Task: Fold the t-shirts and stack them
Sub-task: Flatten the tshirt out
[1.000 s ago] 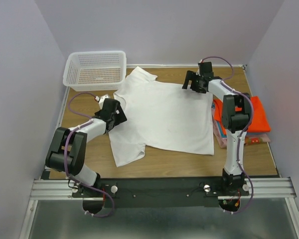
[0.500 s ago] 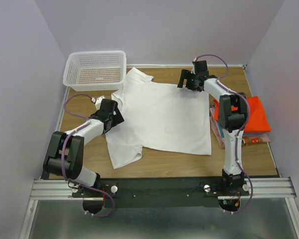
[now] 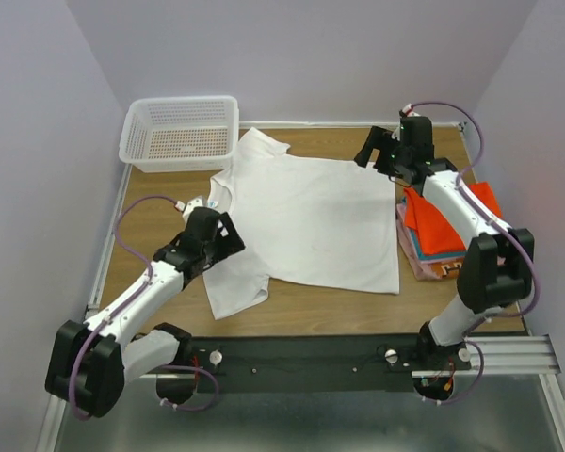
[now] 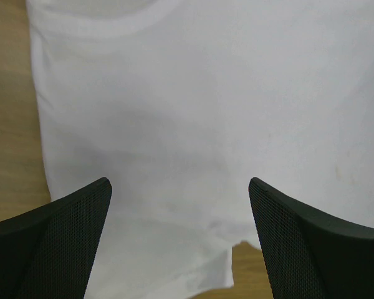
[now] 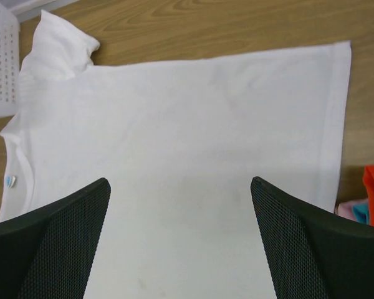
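1 tee (image 3: 311,217) spread out + folded shirt pile, wood tbl (image 3: 320,313), lilac walls (image 3: 311,56)

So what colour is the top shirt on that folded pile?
Top shirt: orange-red, clearest in the top external view.

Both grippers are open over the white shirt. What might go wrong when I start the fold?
The right arm passes over the stack; a sweep could knock it askew.
The far sleeve lies close to the basket; dragging may snag it.
The white shirt lies flat, so the left gripper and right gripper may pinch only the top layer.
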Robot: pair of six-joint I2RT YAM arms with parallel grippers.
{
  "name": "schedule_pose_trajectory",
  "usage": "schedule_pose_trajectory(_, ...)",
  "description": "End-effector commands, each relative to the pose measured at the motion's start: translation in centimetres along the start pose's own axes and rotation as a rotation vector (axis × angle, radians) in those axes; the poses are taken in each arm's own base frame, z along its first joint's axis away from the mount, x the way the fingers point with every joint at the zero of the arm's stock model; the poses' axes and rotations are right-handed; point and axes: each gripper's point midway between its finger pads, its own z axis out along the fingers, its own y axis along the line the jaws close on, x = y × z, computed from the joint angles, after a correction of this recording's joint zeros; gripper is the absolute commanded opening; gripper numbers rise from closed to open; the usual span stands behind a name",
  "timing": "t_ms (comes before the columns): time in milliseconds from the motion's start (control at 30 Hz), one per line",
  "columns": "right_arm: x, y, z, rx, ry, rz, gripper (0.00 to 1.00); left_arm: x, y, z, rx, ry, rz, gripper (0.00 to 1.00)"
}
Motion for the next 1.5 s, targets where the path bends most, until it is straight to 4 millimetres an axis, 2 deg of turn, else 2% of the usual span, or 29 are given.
schedule_pose_trajectory(0, 3.8, -1.2, -2.0, 0.030, 0.044, 0.098, 1.00, 6.8, -0.1, -3.6, 0.012, 0.183, -0.012, 0.98)
schedule_pose_trajectory(33, 5.7, -2.0, -2.2, 0.053, 0.073, 0.112, 1.00, 8.1, -0.6, -4.6, 0.026, 0.218, -0.057, 0.98)
schedule_pose_trajectory(100, 6.1, -2.2, -3.5, 0.055, 0.058, 0.121, 1.00, 10.5, -1.3, -5.8, 0.060, 0.287, -0.054, 0.98)
schedule_pose_trajectory(133, 7.0, -2.8, -3.7, 0.074, 0.067, 0.133, 1.00, 11.5, -0.4, -6.0, 0.020, 0.313, -0.084, 0.98)
schedule_pose_trajectory(367, 8.3, -3.6, -4.7, 0.094, 0.073, 0.129, 1.00, 13.7, -0.2, -5.8, -0.007, 0.352, -0.109, 0.99)
schedule_pose_trajectory(500, 9.0, -4.0, -4.5, 0.105, 0.088, 0.130, 1.00, 14.3, 0.2, -5.1, -0.068, 0.367, -0.033, 0.98)
schedule_pose_trajectory(600, 9.2, -4.7, -4.1, 0.136, 0.089, 0.125, 1.00, 15.3, 0.5, -4.6, -0.113, 0.407, 0.046, 0.88)
schedule_pose_trajectory(633, 9.3, -4.8, -4.0, 0.142, 0.091, 0.122, 1.00, 15.9, 0.6, -4.5, -0.136, 0.423, 0.077, 0.82)
schedule_pose_trajectory(733, 9.5, -5.1, -4.0, 0.154, 0.094, 0.121, 1.00, 16.7, 0.9, -4.1, -0.167, 0.455, 0.136, 0.74)
schedule_pose_trajectory(900, 9.9, -5.4, -4.4, 0.168, 0.088, 0.140, 1.00, 17.1, 1.0, -3.8, -0.188, 0.470, 0.178, 0.53)
schedule_pose_trajectory(967, 10.2, -5.4, -4.7, 0.168, 0.091, 0.143, 1.00, 17.2, 1.1, -3.8, -0.186, 0.476, 0.191, 0.41)
schedule_pose_trajectory(1000, 10.0, -5.3, -5.1, 0.163, 0.079, 0.152, 1.00, 17.3, 1.0, -3.8, -0.180, 0.478, 0.193, 0.39)
schedule_pose_trajectory(1067, 10.7, -5.4, -5.7, 0.163, 0.087, 0.162, 1.00, 17.3, 1.0, -3.9, -0.171, 0.484, 0.211, 0.33)
schedule_pose_trajectory(1200, 11.7, -5.8, -7.8, 0.165, 0.065, 0.191, 1.00, 18.0, 0.8, -4.1, -0.163, 0.510, 0.252, 0.34)
schedule_pose_trajectory(1233, 11.2, -5.6, -8.8, 0.154, 0.035, 0.205, 1.00, 18.3, 1.0, -4.0, -0.180, 0.524, 0.271, 0.35)
schedule_pose_trajectory(1267, 12.3, -6.0, -9.1, 0.162, 0.046, 0.211, 1.00, 18.6, 1.0, -4.0, -0.185, 0.528, 0.285, 0.35)
schedule_pose_trajectory(1300, 11.9, -5.8, -10.1, 0.147, 0.015, 0.226, 1.00, 19.0, 1.2, -3.8, -0.213, 0.541, 0.314, 0.35)
schedule_pose_trajectory(1333, 12.8, -6.2, -10.0, 0.160, 0.032, 0.231, 1.00, 19.3, 1.3, -3.8, -0.228, 0.547, 0.331, 0.35)
schedule_pose_trajectory(1467, 13.5, -6.4, -11.4, 0.147, 0.008, 0.246, 1.00, 20.7, 1.9, -3.3, -0.316, 0.563, 0.414, 0.35)
